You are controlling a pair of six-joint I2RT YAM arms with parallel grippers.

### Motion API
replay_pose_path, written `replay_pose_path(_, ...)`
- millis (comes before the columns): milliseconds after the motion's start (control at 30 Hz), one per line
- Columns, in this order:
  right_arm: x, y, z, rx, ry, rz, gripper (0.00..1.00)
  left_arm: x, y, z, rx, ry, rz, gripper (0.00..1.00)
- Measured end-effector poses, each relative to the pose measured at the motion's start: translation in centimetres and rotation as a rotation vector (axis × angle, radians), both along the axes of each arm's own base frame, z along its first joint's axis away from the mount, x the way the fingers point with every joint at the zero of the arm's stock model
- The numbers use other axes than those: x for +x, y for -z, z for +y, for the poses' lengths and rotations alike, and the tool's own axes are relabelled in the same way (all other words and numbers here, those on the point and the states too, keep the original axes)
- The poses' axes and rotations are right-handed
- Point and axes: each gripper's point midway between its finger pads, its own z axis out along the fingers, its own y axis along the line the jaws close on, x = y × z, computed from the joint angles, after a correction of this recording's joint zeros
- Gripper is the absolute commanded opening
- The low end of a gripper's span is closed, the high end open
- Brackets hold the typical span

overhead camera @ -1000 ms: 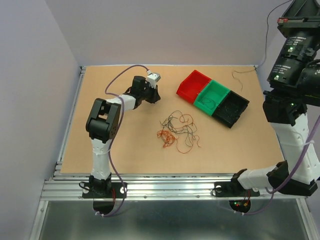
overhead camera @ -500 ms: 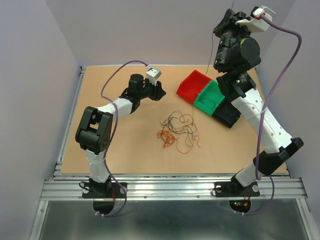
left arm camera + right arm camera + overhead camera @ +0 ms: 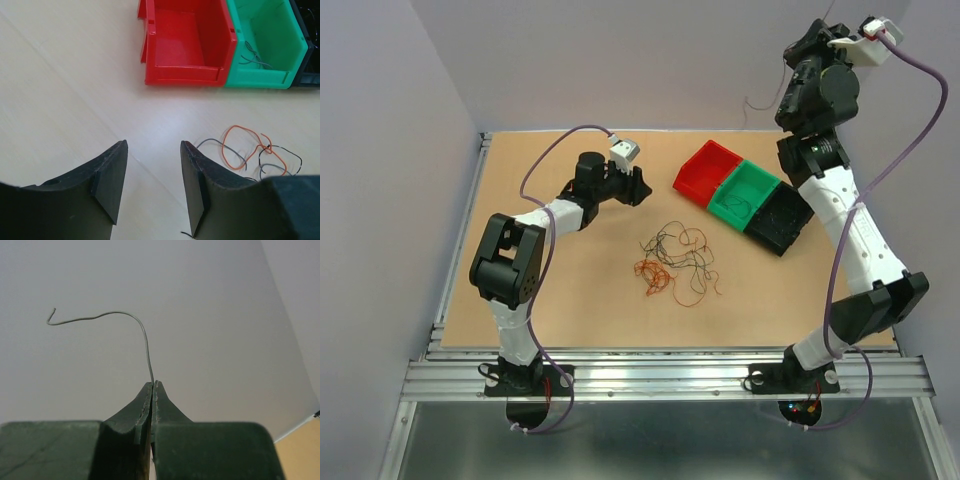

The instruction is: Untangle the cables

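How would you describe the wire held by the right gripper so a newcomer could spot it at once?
Find the right arm, raised high near the plastic bins. Its shut right gripper pinches one thin grey wire that curls into the air. It alone is aloft; the black and orange wires lie tangled on the tan table.

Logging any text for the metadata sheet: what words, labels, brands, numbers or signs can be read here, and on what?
None: no readable text in any view.
Red bin, green bin and black bin carry no label.
Left arm and right arm show no legible marking.
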Motion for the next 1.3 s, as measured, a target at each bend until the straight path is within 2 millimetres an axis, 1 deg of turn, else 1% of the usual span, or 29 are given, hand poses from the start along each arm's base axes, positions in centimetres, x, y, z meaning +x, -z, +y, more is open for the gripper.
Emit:
replay_pose_path(100,1.8,2.5,-1.0,0.006,0.008,0.041,0.01,0.0,-0.1,-0.1,-0.003,0.003,-0.001,0.57)
replay_pose_path(233,3.4,5.9,-1.5,0.014,0.001,0.104,0.01,-0.1,-0.1,-0.1,-0.005,0.006,-0.001,0.57)
replay_pose_path(333,4.1,7.6,-1.3,0.017,-0.018,0.132,0.0,-0.1,-0.1,-0.1,-0.005,0.007,-0.001,0.57)
replay_pose_path(500,4.6,8.9,-0.7,0.02,-0.054,0.15,0.01,-0.1,-0.1,-0.1,-0.005,0.008,-0.001,0.57)
replay_pose_path(600,4.6,9.2,-0.2,0.018,-0.081,0.152,0.01,-0.1,-0.1,-0.1,-0.005,0.008,-0.001,0.57)
replay_pose_path(667,4.2,9.8,-0.2,0.021,-0.095,0.16,0.01,-0.1,-0.1,-0.1,-0.005,0.008,-0.001,0.57)
replay_pose_path(767,2.9,11.1,-0.4,0.04,-0.109,0.174,0.01,-0.1,-0.1,-0.1,-0.005,0.008,-0.001,0.57)
replay_pose_path(900,2.1,12.8,-0.9,0.077,-0.118,0.183,0.01,-0.1,-0.2,-0.1,-0.006,0.008,-0.003,0.57)
replay_pose_path(1000,2.5,15.1,-1.6,0.103,-0.117,0.212,0.01,-0.1,-0.4,-0.1,-0.007,0.008,-0.006,0.57)
replay_pose_path(1033,2.8,16.5,-1.8,0.115,-0.117,0.234,0.01,-0.1,-0.4,-0.1,-0.008,0.008,-0.007,0.57)
replay_pose_path(1067,3.0,17.0,-1.8,0.121,-0.119,0.24,0.01,-0.1,-0.5,-0.1,-0.008,0.008,-0.008,0.57)
replay_pose_path(1133,3.9,19.8,-1.7,0.135,-0.123,0.29,0.0,-0.1,-0.6,-0.1,-0.009,0.008,-0.01,0.57)
replay_pose_path(1200,4.6,22.0,-1.4,0.145,-0.129,0.327,0.01,-0.1,-0.8,-0.1,-0.011,0.009,-0.014,0.57)
replay_pose_path(1300,5.4,26.8,-1.2,0.155,-0.124,0.413,0.01,-0.1,-1.1,-0.1,-0.012,0.009,-0.019,0.57)
